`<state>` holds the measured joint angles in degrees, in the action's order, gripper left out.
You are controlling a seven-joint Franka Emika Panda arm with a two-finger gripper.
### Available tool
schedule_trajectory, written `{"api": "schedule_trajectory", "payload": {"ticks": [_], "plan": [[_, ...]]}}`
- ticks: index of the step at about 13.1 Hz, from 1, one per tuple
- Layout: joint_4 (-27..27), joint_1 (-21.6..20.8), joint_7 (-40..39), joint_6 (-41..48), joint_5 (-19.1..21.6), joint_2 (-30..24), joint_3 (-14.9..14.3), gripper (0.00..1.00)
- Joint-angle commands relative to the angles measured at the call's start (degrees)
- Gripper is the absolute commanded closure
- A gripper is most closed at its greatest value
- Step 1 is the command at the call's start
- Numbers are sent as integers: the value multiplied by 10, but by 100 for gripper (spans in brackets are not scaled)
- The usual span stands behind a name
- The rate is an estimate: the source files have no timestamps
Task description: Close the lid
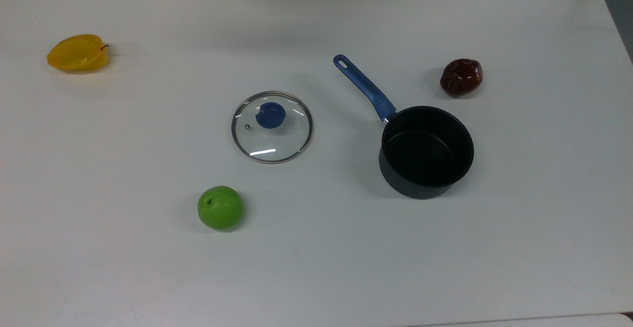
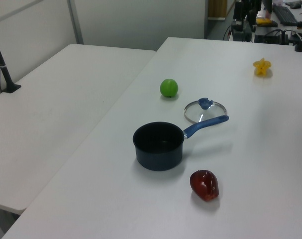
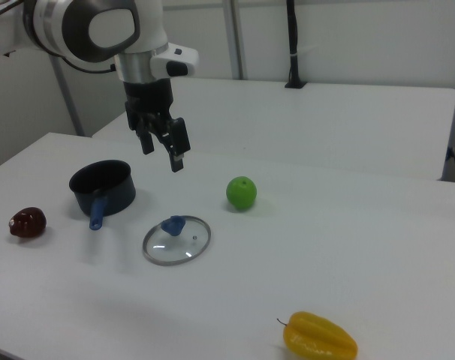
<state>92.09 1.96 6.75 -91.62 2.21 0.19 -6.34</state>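
The lid [image 1: 272,127] is clear glass with a silver rim and a blue knob, and it lies flat on the white table [image 1: 316,267], also seen as the lid [image 2: 205,110] and the lid [image 3: 176,239]. To the top view's right of it stands an empty dark pot [image 1: 426,151] with a blue handle [image 1: 364,87]; the pot [image 3: 102,187] is uncovered. My gripper [image 3: 161,152] hangs in the air above the table, between pot and lid in the right view, open with nothing between its fingers.
A green apple [image 1: 220,207] sits near the lid toward the top view's bottom. A dark red fruit [image 1: 461,76] lies beyond the pot, and a yellow starfruit [image 1: 77,53] rests at the top view's far left. A second white table [image 2: 56,99] adjoins.
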Motion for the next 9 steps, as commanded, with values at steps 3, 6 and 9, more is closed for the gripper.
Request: {"api": "schedule_trajectory", "payload": {"ticks": [3,6,9], "plan": [[-23,-22,88,-29,38,30,49,0],[-24,-56,204,-89,37,77,53,0],[-16,-82,227,-124,30,117,52,0]]}}
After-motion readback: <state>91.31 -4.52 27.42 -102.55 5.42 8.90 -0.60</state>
